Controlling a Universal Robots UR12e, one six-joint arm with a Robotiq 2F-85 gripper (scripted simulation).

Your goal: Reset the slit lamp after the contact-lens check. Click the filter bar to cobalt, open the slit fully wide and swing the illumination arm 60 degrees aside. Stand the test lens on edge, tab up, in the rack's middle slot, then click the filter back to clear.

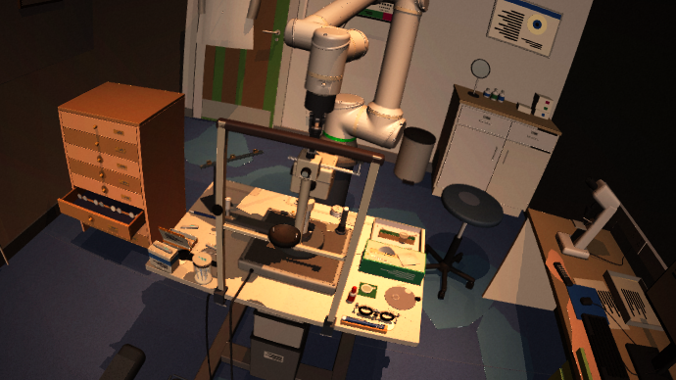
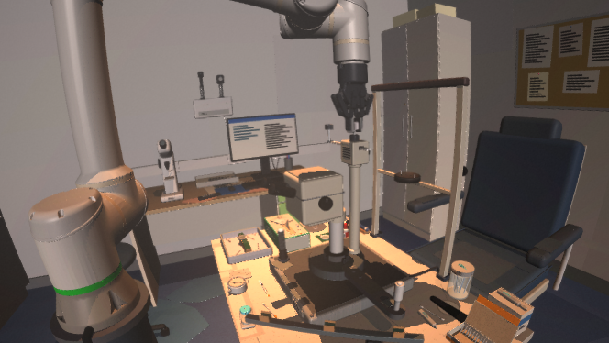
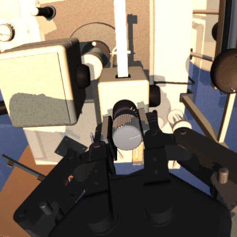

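The headrest crossbar (image 1: 299,139) hides my fingertips in the side camera. My gripper (image 3: 125,128) points straight down onto the lamp head (image 2: 354,152) and is closed around the ribbed slit knob (image 3: 126,131) on its top. The knob's pale cap carries a thin index line. The white filter bar (image 3: 121,36) sticks out of a slot in the lamp head. The lamp head sits on a column (image 2: 353,211) over the base. The microscope box (image 2: 314,195) stands beside it. The lens rack (image 1: 397,236) lies on the table's left side; the test lens is too small to tell.
The headrest frame (image 2: 451,183) with chin rest (image 1: 284,236) stands close to the lamp head. A joystick (image 2: 397,298), a jar (image 2: 460,279) and a trial-lens case (image 2: 493,318) sit on the table. A green box (image 1: 392,262) lies on the table's right side.
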